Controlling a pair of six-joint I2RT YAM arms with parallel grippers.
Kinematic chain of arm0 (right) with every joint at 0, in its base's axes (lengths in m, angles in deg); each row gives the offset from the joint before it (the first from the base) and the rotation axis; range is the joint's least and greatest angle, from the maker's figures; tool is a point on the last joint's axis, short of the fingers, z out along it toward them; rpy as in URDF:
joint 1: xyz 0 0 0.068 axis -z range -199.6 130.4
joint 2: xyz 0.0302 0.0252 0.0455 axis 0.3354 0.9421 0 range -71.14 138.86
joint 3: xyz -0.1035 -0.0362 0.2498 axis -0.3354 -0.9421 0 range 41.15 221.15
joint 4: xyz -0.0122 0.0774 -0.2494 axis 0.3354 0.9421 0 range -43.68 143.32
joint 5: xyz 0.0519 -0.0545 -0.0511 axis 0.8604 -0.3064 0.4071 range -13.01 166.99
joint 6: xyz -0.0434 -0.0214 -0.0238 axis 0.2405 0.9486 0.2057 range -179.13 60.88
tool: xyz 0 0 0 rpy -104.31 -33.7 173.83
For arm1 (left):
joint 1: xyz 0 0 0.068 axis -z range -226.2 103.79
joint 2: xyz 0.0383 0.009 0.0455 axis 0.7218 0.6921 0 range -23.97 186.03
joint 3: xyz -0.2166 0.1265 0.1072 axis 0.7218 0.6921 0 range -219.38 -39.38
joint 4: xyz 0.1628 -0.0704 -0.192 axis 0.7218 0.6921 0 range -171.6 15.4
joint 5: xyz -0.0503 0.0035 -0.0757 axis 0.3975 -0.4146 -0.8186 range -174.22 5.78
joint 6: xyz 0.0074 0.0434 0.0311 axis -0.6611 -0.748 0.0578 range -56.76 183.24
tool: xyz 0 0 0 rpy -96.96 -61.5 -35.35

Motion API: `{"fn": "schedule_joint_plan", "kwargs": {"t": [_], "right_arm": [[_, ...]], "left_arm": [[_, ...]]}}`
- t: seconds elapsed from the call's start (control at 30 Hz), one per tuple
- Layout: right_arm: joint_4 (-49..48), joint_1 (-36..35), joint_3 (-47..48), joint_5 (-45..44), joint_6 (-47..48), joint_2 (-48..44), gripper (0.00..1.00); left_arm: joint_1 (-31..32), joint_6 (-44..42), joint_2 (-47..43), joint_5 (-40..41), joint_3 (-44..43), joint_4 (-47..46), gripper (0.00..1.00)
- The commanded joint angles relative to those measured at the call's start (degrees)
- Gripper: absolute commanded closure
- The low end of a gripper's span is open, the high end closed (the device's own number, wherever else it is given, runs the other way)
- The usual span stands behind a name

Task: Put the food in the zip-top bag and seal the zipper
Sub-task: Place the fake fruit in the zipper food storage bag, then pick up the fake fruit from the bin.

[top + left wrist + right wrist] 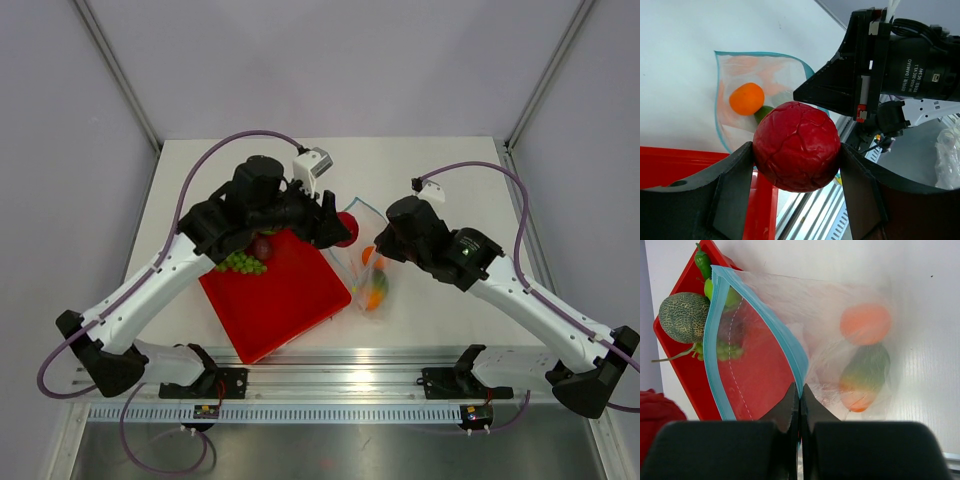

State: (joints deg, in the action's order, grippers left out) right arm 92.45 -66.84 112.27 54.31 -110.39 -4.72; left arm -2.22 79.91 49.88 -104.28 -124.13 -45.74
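The left hand [796, 172] grips the red round fruit [796, 145], with the zip-top bag [775, 75] open-mouthed on the bench [680, 30] just beyond it. The right hand [800, 402] pinches the zipper [785, 337]; the orange [866, 323] and mango [865, 375] lie inside, just ahead of its fingertips.

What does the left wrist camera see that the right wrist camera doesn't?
Only the left wrist view shows the left tool squeezing the whole red fruit, plus the right arm in black. Only the right wrist view shows the netted melon, the grapes, and the right tool pinching the blue zipper. Both show the zip-top bag, the orange inside it, and the red tray.
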Motion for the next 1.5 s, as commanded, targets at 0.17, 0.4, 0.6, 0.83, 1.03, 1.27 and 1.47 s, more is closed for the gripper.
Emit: {"fn": "schedule_joint_plan", "kwargs": {"t": [0.17,0.4,0.6,0.83,1.03,1.27,1.47], "right_arm": [[-1.66,-0.48,0.52,-0.17,-1.12,-1.02,1.00],[-1.39,-0.48,0.43,-0.17,-1.29,-1.11,1.00],[-1.13,-0.48,0.43,-0.44,-1.47,-1.29,1.00],[-1.31,-0.48,0.17,-0.17,-1.38,-1.29,1.00],[-1.30,-0.48,-0.01,-0.26,-1.38,-1.99,1.00],[-1.39,-0.48,-0.62,0.09,-1.38,-2.25,1.00],[-1.83,-0.48,-1.24,-0.09,-1.56,-2.87,1.00]], "left_arm": [[1.19,1.09,4.46,-1.57,-2.08,-2.64,0.11],[1.19,0.74,4.38,1.86,-4.10,-1.14,0.01],[1.01,-0.49,0.44,11.60,-5.43,1.58,0.01],[-5.55,3.10,-5.55,27.44,-0.07,1.84,0.01],[-15.58,8.38,-6.42,30.67,2.82,7.20,0.05],[-22.72,12.87,-4.68,36.82,11.53,9.75,0.17],[-22.89,11.54,-0.90,37.29,16.53,9.06,0.29]]}}
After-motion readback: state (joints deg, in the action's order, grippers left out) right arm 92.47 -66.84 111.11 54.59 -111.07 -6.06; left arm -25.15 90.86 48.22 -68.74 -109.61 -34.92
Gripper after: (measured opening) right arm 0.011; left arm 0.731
